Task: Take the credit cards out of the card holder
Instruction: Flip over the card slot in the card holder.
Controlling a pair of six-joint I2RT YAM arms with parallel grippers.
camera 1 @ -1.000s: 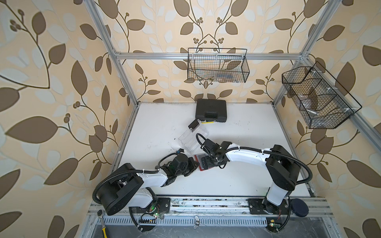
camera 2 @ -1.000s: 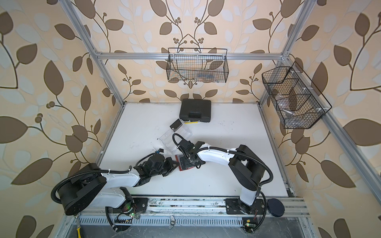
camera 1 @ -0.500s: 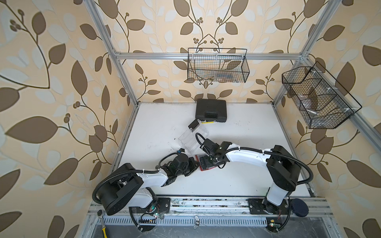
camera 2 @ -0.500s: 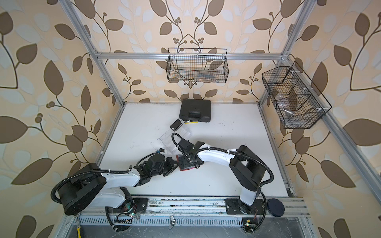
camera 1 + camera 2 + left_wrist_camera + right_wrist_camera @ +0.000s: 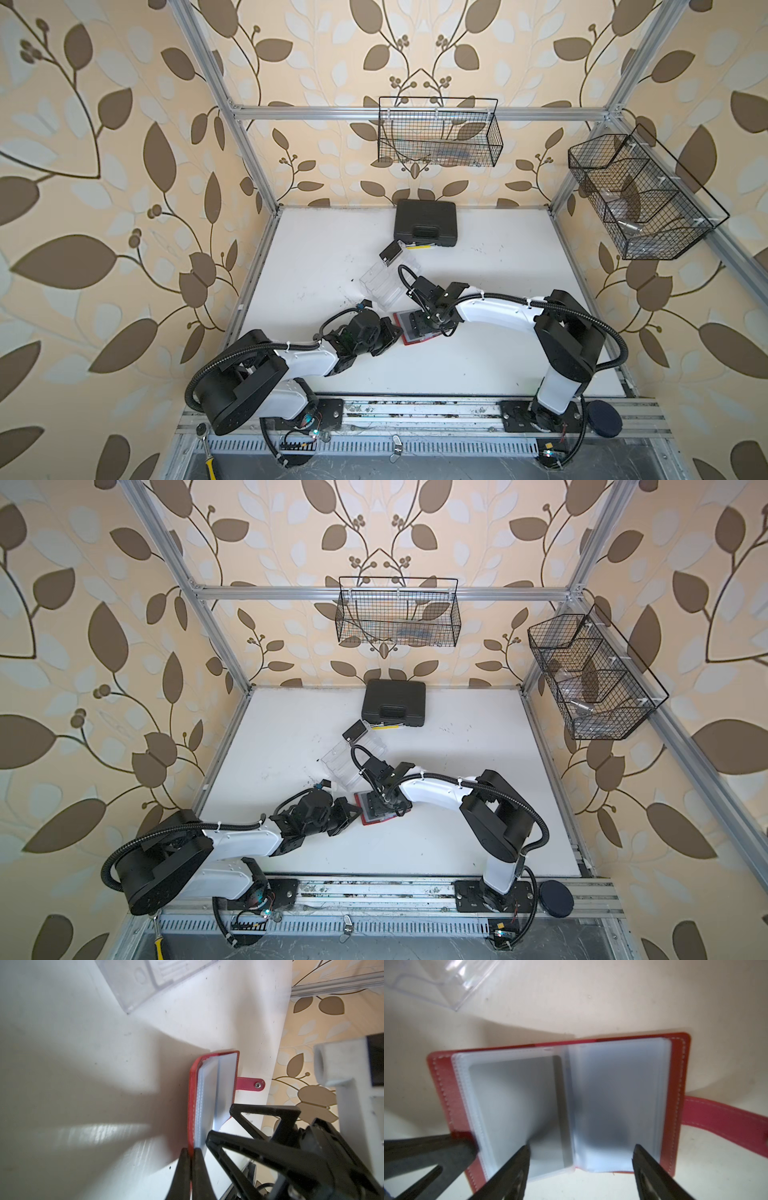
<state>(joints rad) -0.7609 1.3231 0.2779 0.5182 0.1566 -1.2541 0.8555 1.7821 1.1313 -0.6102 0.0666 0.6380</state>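
So the card holder (image 5: 402, 325) was found lying open and flat on the white worktop (image 5: 324, 257), near the front edge and about midway between the two arms. Its spread-out long axis ran roughly left to right, a bit skewed, with the spine crossing that. In the right wrist view the clear sleeves (image 5: 616, 1093) were seen facing up, and the red strap tab (image 5: 720, 1113) stuck out sideways from the cover on the far side from the left arm.

The left gripper (image 5: 190, 1150) was closed tight, fingers (image 5: 182, 1169) pinched on the edge of the red cover nearest it. The right gripper (image 5: 581, 1147) was held just over the sleeves with its fingers (image 5: 519, 1163) parted fairly wide, nothing gripped between them.

A clear tray (image 5: 380, 282) was spotted just behind the holder, and a small black card (image 5: 390, 252) was resting at its far end, lettering too tiny to be read. A black case (image 5: 424, 222) was parked by the back wall
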